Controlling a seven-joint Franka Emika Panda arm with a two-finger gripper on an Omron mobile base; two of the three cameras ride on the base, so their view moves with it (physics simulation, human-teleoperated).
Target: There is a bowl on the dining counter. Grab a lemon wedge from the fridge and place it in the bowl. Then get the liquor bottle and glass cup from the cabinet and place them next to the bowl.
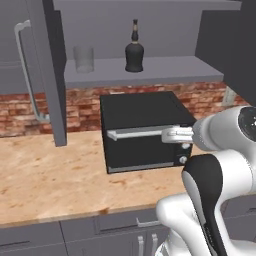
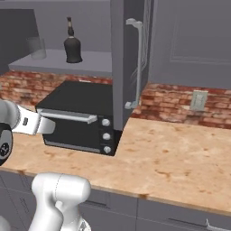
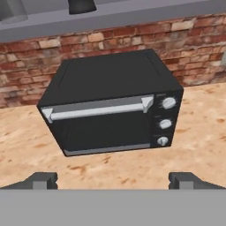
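Note:
The cabinet [image 1: 145, 72] stands open, its door [image 1: 47, 75] swung out to the left. On its grey shelf the dark liquor bottle [image 1: 134, 52] [image 2: 72, 45] stands upright, with the translucent glass cup [image 1: 84, 59] [image 2: 36, 47] to its left. Their bases show along the top edge of the hand view, the liquor bottle [image 3: 81, 5] right of the glass cup [image 3: 12, 9]. My gripper [image 3: 114, 180] is open and empty. It is low over the tan counter, facing the front of a toaster oven, well below the shelf. The bowl, lemon wedge, fridge and dining counter are out of view.
A black toaster oven [image 1: 142, 130] [image 2: 81, 119] [image 3: 110, 106] sits on the tan counter [image 1: 45, 175] directly under the shelf, against a brick backsplash [image 2: 176, 103]. The other cabinet door [image 2: 131, 58] juts out over the counter. A wall outlet [image 2: 198, 100] is at the right.

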